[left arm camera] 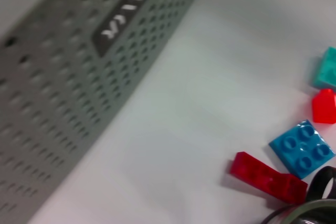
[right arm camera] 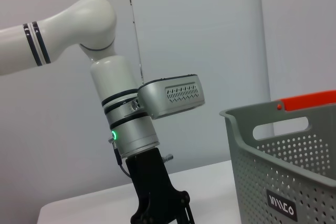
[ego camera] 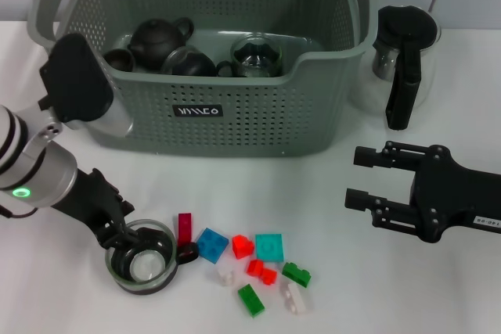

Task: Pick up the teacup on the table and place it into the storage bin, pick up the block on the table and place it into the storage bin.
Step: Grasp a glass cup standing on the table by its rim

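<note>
White table [ego camera: 329, 193]; left gripper [ego camera: 125, 242] jaws open at clear glass teacup [ego camera: 143, 265] rim; right gripper [ego camera: 368, 185] jaws wide.

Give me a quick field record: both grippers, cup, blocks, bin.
left gripper: down at the glass teacup, jaws at its rim, closure unclear
right gripper: open, idle right of the blocks
blocks: scattered on the table beside the cup
storage bin: holds dark teaware and a glass piece
</note>
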Robot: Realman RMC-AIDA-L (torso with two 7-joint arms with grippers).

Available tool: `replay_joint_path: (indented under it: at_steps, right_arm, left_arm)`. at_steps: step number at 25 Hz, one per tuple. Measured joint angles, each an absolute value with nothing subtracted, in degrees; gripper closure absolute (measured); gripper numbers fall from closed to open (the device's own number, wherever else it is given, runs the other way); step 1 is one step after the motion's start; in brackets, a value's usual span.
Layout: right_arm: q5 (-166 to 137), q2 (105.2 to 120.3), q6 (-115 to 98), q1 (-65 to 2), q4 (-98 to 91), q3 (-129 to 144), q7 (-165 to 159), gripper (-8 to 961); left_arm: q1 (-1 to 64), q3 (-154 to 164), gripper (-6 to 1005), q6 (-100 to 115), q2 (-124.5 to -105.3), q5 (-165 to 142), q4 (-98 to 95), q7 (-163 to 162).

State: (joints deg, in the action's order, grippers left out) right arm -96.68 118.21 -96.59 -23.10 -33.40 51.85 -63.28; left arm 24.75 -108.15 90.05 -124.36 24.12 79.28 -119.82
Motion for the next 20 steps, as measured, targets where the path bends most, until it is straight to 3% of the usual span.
replay_joint_path:
  at_steps: [15, 20]
  right_arm:
    - [-96.7, 118.21, -96.6, -22.8, -33.3, 51.9, -63.3, 311]
    - [-96.7, 118.18, -96.7, -22.7, -33.3, 51.9, -63.3, 310]
  left_arm:
    - [25.0, -105.7, 515, 90.0, -124.37, 24.0, 78.9, -121.7]
    - [25.4, -105.6, 813, 90.1, -124.36, 23.5, 78.4, -121.8]
